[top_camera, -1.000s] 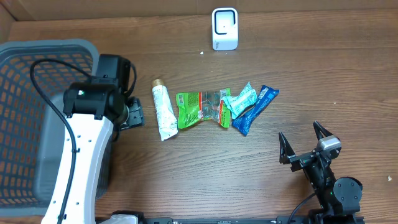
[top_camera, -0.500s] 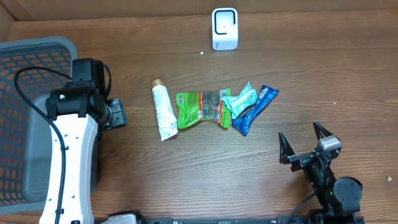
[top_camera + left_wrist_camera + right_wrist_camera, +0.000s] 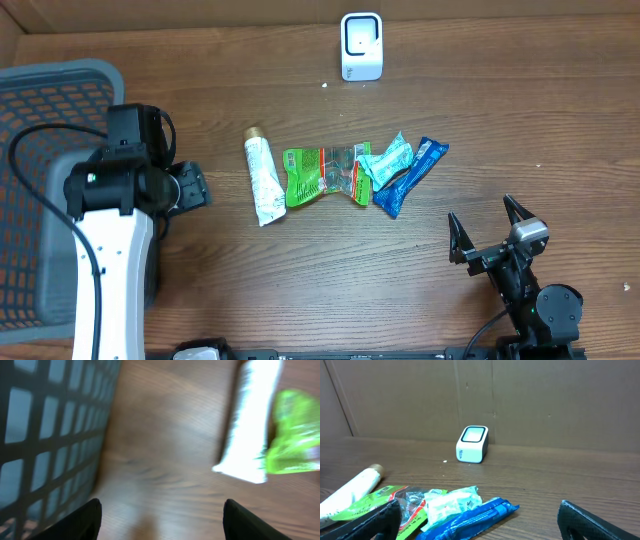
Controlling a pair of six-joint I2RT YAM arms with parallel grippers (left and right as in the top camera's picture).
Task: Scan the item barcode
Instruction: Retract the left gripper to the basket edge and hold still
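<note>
- Where the table's (image 3: 300,290) left edge lies, a grey mesh basket (image 3: 60,72) stands, and my left arm reaches along its right side.
- My left gripper (image 3: 190,188) sits just right of the basket wall. Seen from my left wrist, this gripper (image 3: 162,522) has its fingers apart, with only bare wood between them and nothing held.
- Next comes the white tube (image 3: 262,180), lying lengthwise with its gold cap toward the far edge. It is near my left gripper but apart from it, and my left wrist camera shows it blurred (image 3: 247,420).
- The green packet (image 3: 305,175) lies against the tube's right side, also blurred at my left wrist (image 3: 295,432).
- A clear window (image 3: 345,170) with red stripes is part of the green packet.
- Well behind the row, near the far edge, the white scanner (image 3: 361,46) stands upright, and my right wrist camera sees its window on top (image 3: 472,443).
- A teal packet (image 3: 388,160) touches the green one.
- The blue packet (image 3: 412,176) lies slantwise, tucked against the teal one.
- My right gripper (image 3: 490,228) hovers at the near right, well apart from the row. Its fingers are spread wide and it is empty.
</note>
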